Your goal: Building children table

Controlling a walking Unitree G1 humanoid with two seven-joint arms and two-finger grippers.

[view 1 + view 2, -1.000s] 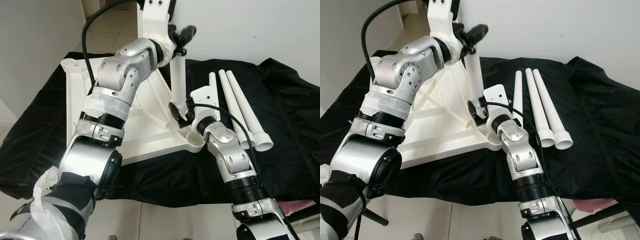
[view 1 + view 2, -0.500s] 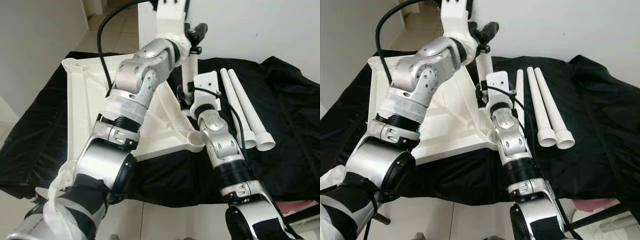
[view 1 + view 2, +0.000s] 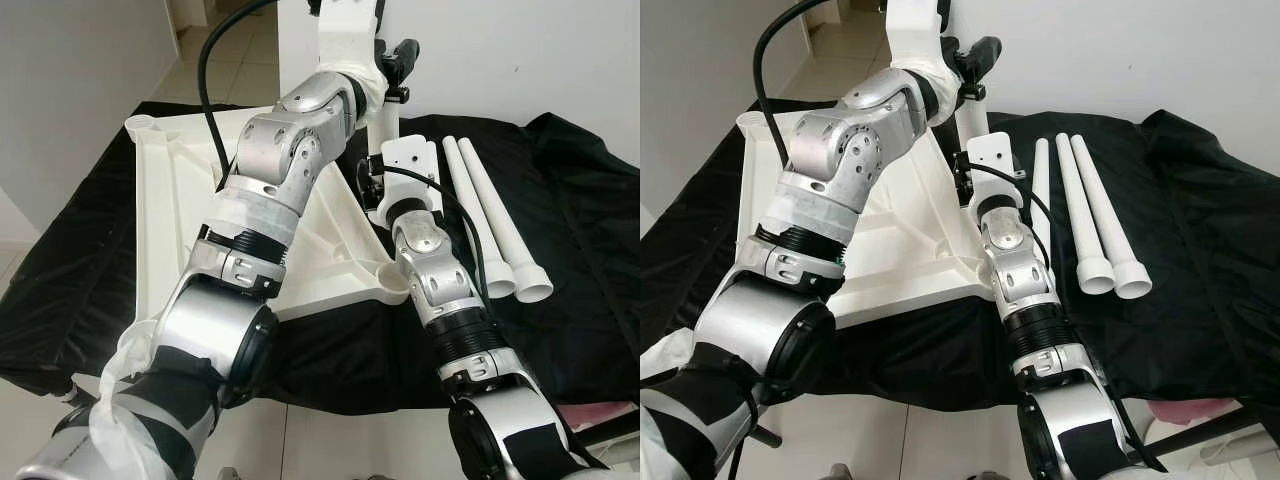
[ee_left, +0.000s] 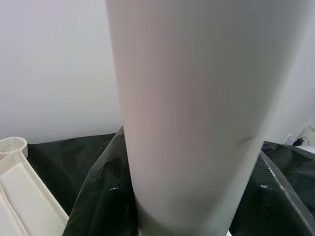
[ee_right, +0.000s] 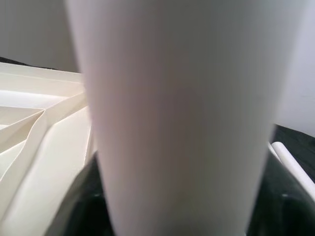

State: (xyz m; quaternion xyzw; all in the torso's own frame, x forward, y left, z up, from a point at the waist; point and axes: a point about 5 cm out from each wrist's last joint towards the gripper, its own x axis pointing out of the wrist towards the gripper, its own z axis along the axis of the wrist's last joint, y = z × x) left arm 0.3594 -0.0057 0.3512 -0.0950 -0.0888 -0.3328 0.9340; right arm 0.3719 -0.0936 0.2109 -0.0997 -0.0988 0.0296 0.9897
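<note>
A white children's tabletop (image 3: 170, 200) lies upside down on a black cloth, its ribs facing up. One white table leg (image 3: 386, 130) stands upright over the tabletop's right side. My left gripper (image 3: 398, 62) is shut on the leg near its top, the arm reaching across the tabletop. Lower down, my right gripper (image 3: 368, 185) is shut on the same leg close to its base. The leg (image 4: 197, 123) looms very close in the left wrist view and again, as the leg (image 5: 177, 123), in the right wrist view. The leg's foot is hidden behind my right wrist.
Three loose white legs (image 3: 1080, 210) lie side by side on the black cloth (image 3: 570, 300) to the right. An open round socket (image 3: 390, 280) sits at the tabletop's near right corner, another socket (image 3: 140, 125) at the far left. A white wall rises just behind.
Both arms have carried the leg away from the near right corner socket, farther back and to the right. It now stands straighter. My left arm stretches farther across the tabletop.
</note>
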